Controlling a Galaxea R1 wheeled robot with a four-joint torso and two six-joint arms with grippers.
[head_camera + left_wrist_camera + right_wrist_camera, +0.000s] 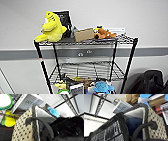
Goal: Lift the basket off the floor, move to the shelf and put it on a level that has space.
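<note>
1. The basket (23, 130) is off the floor. Both wrist views show its tan woven wall with dark dots, its pale lining and a dark curved handle close up against the rack's cluttered lower tier, so the lifting step looks done.
2. Inside the basket lie a black bag (110, 130) and a dark blue item (134, 125).
3. The drive to the shelf (86, 41) also looks done: the head view faces the black wire rack squarely, against a pale wall.
4. The top tier is taken by a yellow plush toy (51, 27), a small brown box (83, 34) and an orange toy (105, 33).
5. The level (87, 70) below it, the second wire tier, has bare grid across most of its width, so there seems to be room.
6. The basket sits lower than that tier, beside a white box (26, 102) and a blue plush (102, 87) on the crowded tier beneath. What is left is raising it and setting it down on the grid.
7. Whether either claw is clenched on a handle or released, I cannot tell.
</note>
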